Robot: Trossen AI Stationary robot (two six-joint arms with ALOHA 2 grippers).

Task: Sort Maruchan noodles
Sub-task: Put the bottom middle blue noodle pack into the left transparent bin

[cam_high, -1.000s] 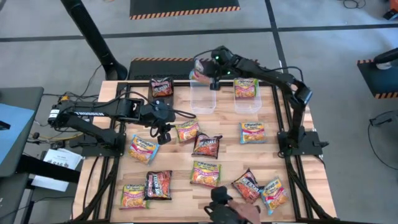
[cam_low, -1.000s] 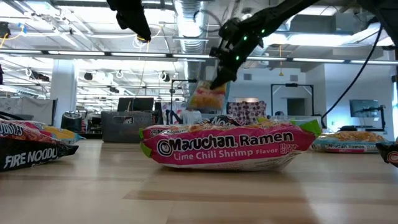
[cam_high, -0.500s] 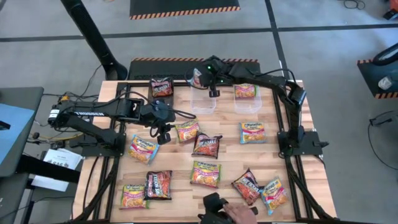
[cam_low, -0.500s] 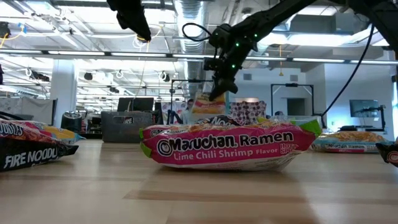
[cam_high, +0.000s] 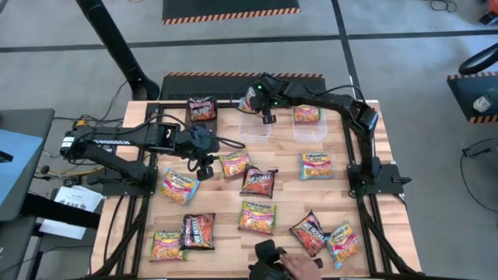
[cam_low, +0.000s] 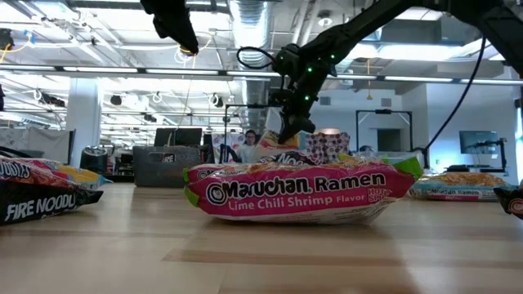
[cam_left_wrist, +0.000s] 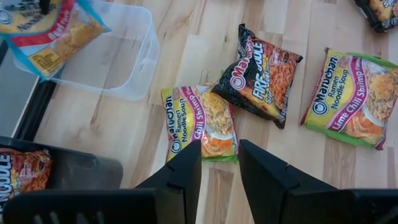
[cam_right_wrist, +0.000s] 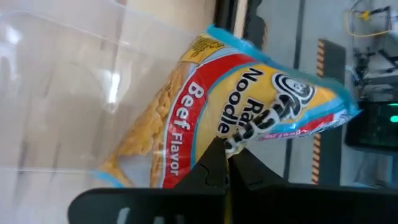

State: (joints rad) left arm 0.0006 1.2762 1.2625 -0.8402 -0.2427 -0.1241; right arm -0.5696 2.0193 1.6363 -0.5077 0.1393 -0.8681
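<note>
While the right gripper (cam_right_wrist: 227, 152) pinches a Beef Flavor packet (cam_right_wrist: 236, 112) by its edge, the clear tub (cam_right_wrist: 68, 93) beneath could be missed.

place: open-plan lab | cues: exposed ceiling ducts (cam_low: 245, 20), monitors (cam_low: 176, 137)
</note>
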